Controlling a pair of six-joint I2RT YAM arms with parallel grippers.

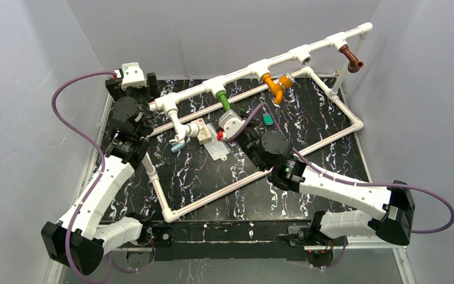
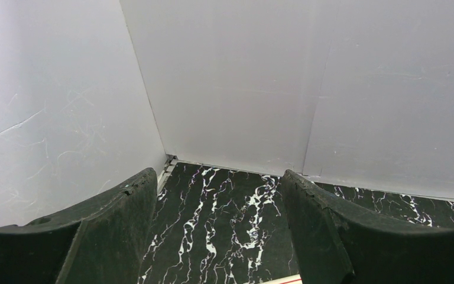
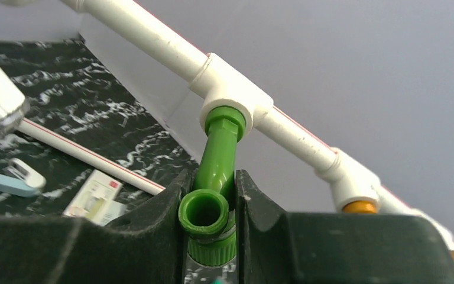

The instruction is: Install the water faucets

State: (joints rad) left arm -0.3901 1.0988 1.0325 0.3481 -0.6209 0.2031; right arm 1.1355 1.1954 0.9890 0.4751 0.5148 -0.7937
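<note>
Right pincer (image 3: 210, 204) tight on green faucet (image 3: 219, 157), seemingly socketed in tee (image 3: 236, 94); left pincer (image 2: 217, 195) released.

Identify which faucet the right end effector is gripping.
The green faucet is clamped by the right end effector; the white faucet, orange faucet and brown faucet hang untouched.
</note>
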